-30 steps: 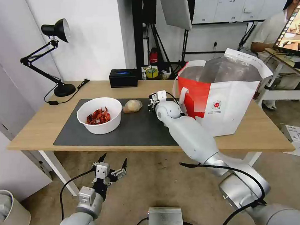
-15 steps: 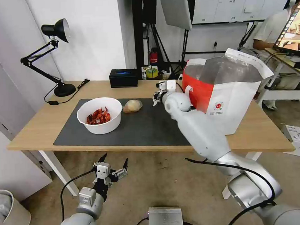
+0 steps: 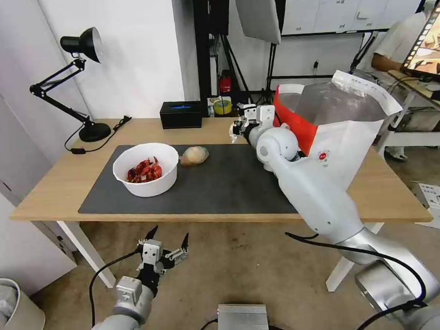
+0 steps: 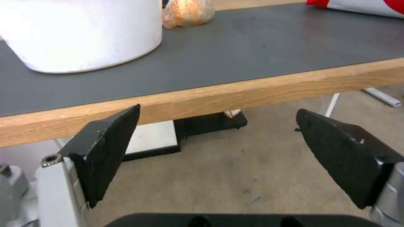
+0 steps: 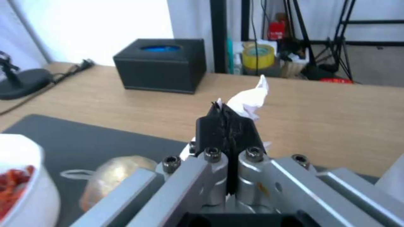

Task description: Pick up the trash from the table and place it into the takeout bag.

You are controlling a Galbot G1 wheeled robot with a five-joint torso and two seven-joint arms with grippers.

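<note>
We see the right gripper (image 5: 227, 118), jaws clamped on crumpled white tissue (image 5: 249, 101), beside the takeout bag (image 3: 347, 130); left gripper (image 4: 219, 157) hangs below the surface (image 4: 235, 94), jaws apart.

Open dark grey mat (image 3: 216, 184) between white round bowl (image 3: 146, 169) and red-and-white foil-lined bag (image 3: 342, 130) — beige wrapped lump (image 3: 195, 155) at far edge.

The bowl (image 3: 146, 169) is white with red shells. The bag (image 3: 335, 131) is red, white, silver-lined; the mat (image 3: 221, 184) dark grey.
</note>
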